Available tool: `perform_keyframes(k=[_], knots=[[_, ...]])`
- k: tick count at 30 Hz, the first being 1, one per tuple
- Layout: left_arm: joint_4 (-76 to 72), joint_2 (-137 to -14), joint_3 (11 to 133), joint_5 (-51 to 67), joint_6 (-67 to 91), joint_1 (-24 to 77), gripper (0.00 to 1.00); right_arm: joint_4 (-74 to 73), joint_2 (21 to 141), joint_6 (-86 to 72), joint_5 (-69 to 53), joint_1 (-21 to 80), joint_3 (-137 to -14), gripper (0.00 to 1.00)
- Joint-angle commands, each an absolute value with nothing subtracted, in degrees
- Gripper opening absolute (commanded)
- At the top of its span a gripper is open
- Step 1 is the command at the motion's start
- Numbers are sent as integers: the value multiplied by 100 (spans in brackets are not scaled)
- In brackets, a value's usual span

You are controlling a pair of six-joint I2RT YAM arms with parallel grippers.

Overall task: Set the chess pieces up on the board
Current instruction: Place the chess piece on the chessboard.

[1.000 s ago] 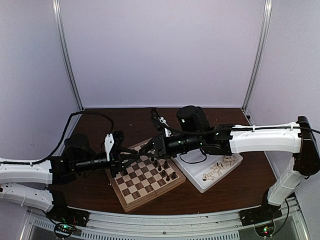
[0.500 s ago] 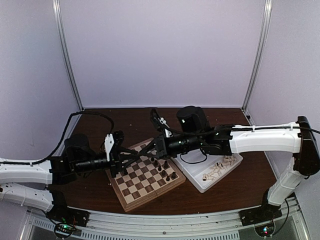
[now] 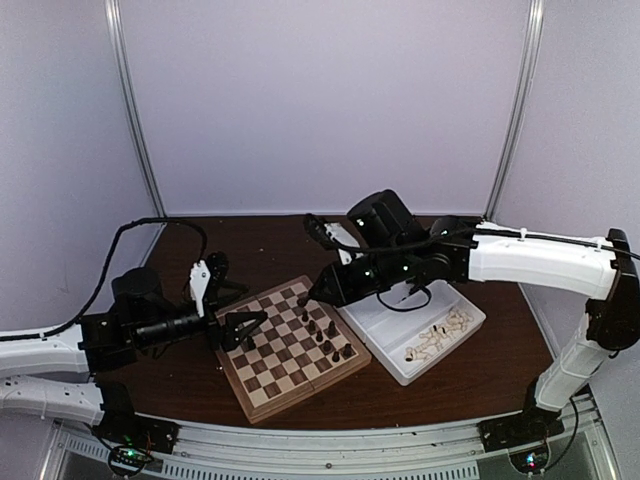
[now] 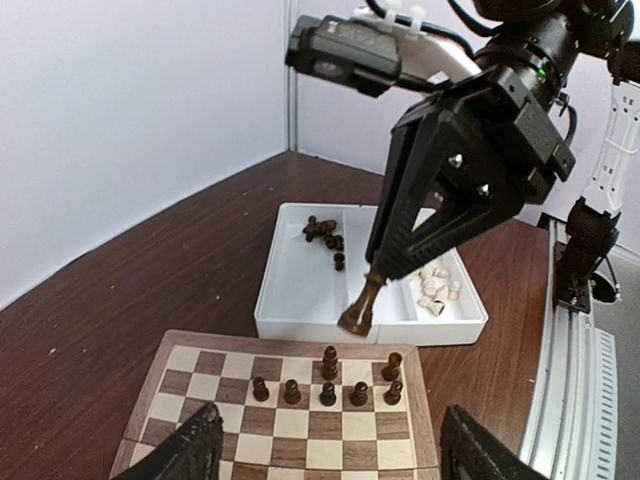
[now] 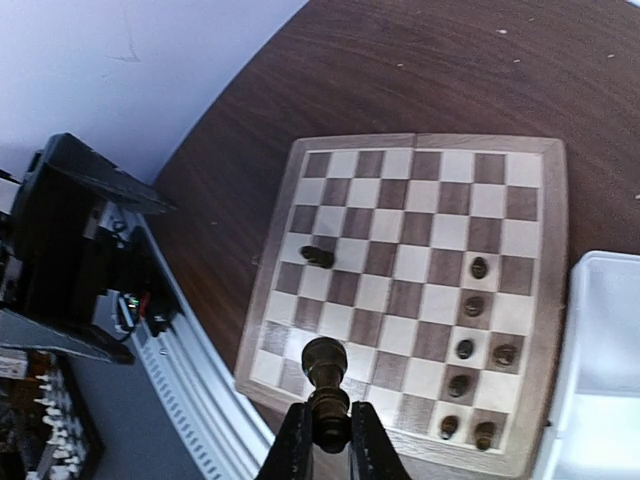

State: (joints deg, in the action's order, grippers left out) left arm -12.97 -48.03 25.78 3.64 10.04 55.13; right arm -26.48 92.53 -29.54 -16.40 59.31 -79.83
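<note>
While aloft, chess piece [image 4: 358,312] tilted, base-down.

Left gripper [image 3: 254,329] lies level, jaws spread wide, empty. Right arm reaches leftward, its right gripper [image 5: 328,432] pinching a dark chess piece [image 5: 325,362] between the fingertips.

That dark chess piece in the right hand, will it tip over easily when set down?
Probably tippy: the dark chess piece is tall and slim over a small base, though the pieces on the board stand upright. Being round, it would likely roll if dropped. It looks stiff and light, pinched by the right hand.
</note>
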Motion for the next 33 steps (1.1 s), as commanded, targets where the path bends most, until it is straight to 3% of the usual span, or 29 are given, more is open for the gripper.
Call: perform_keyframes(k=[1, 7, 16, 33], knots=[[-280, -4410, 2837, -429, 1451, 5528, 76, -3888, 9321, -2118, -507, 5762, -8350, 5], [1698, -4085, 3311, -1921, 3004, 5512, 97, -4465, 9799, -1695, -27, 5653, -8875, 5], [3547, -4550, 4183, -1994, 3698, 5471, 98, -4658, 10688, -1424, -173, 5458, -9581, 4], [3841, -5150, 4499, -1163, 3525, 5066, 98, -5410, 11848, -920, -26, 5458, -10598, 4]])
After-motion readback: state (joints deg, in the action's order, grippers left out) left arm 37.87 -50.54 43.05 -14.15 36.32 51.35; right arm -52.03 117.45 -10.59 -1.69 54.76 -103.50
